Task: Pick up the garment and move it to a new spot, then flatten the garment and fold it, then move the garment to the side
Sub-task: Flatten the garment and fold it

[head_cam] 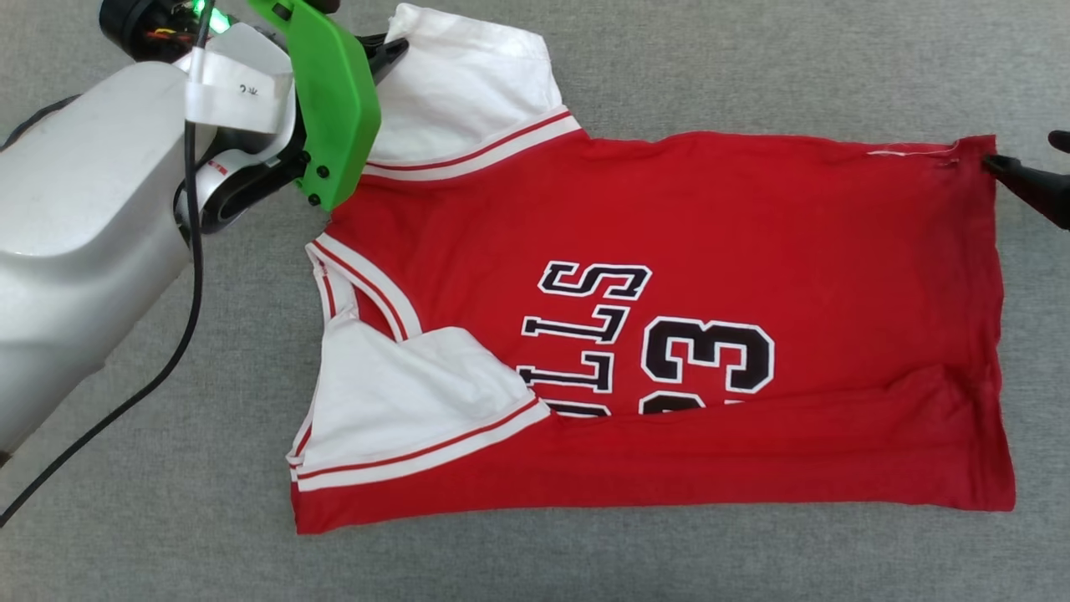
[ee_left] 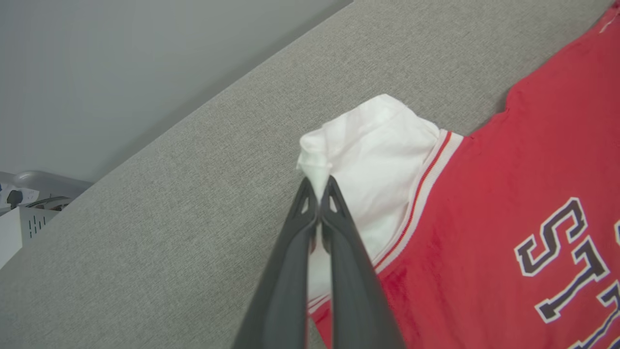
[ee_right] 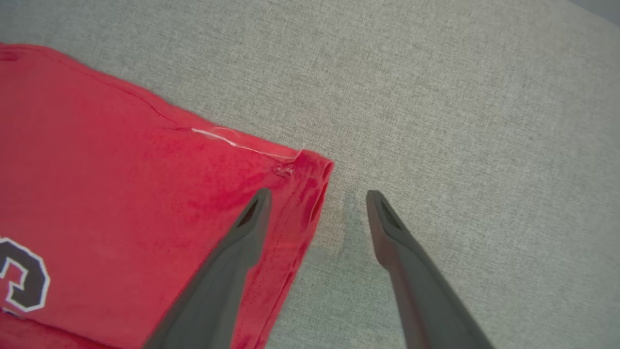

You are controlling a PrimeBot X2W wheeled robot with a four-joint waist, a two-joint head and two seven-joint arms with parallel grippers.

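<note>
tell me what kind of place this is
Likely a workroom or lab: a grey fabric-covered surface bearing the garment, a plain pale wall behind it, and a white vented box beside it.

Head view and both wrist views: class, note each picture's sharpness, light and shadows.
Head view: even light, no glare, lettering on the garment crisp. Left wrist view: the left gripper softens toward the bottom edge. Right wrist view: a faint shadow on the grey surface between the open fingers of the right gripper.
</note>
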